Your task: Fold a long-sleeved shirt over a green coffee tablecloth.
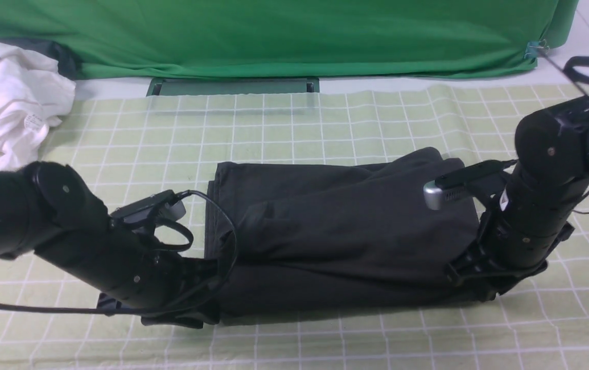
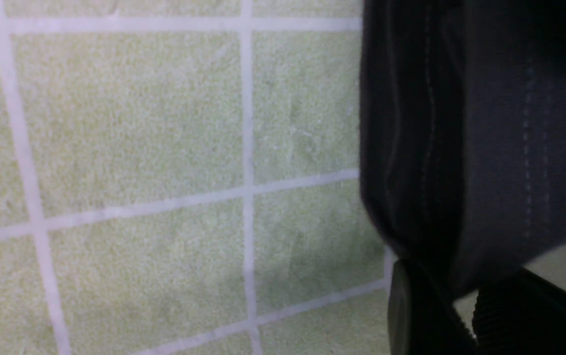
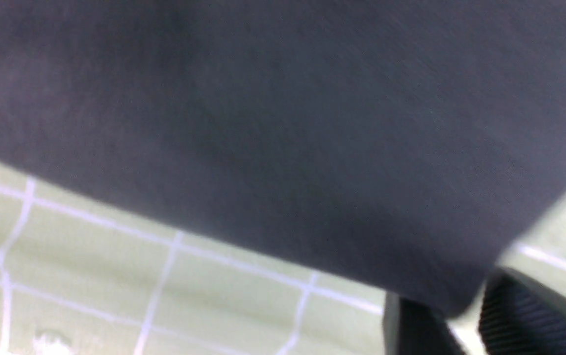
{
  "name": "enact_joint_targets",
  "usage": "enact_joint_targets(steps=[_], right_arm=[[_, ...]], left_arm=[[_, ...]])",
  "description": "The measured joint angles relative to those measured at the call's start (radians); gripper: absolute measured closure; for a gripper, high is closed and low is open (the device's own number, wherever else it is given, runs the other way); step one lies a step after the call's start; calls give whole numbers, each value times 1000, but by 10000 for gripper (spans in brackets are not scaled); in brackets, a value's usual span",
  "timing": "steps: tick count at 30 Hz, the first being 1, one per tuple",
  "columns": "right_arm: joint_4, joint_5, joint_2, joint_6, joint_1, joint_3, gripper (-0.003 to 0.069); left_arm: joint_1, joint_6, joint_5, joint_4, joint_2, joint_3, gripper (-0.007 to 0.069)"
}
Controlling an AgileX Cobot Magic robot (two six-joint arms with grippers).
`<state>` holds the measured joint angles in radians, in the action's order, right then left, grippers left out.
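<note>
Folded black soft-fabric long-sleeved shirt (image 1: 345,231) on pale yellow-green gridded tablecloth (image 1: 325,118); left gripper (image 2: 460,301) and right gripper (image 3: 453,315) each part-open around its near corners.

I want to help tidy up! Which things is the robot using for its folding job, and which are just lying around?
For the job:
black long-sleeved shirt
checked green tablecloth
left gripper
right gripper

Just lying about:
crumpled white garment
plain deep green fabric
</note>
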<state>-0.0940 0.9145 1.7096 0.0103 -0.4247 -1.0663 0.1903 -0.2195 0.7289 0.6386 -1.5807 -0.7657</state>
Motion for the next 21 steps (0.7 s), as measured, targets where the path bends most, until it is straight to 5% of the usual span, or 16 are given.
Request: enact_joint_targets(steps=[8,11,16,21], right_arm=[[6,32,-186,-4,0,0,334],[8,98,-319,-34,0,0,400],[8,143,-539,-42,0,0,611],[8,144,-755,-42,0,0,657]], left_arm=[[0,12,60,-66,80,-55,289],[0,26,94,-67,135,-65,263],[0,34,110,-71,226,-68,260],[0,34,110,-71,283,-68,257]])
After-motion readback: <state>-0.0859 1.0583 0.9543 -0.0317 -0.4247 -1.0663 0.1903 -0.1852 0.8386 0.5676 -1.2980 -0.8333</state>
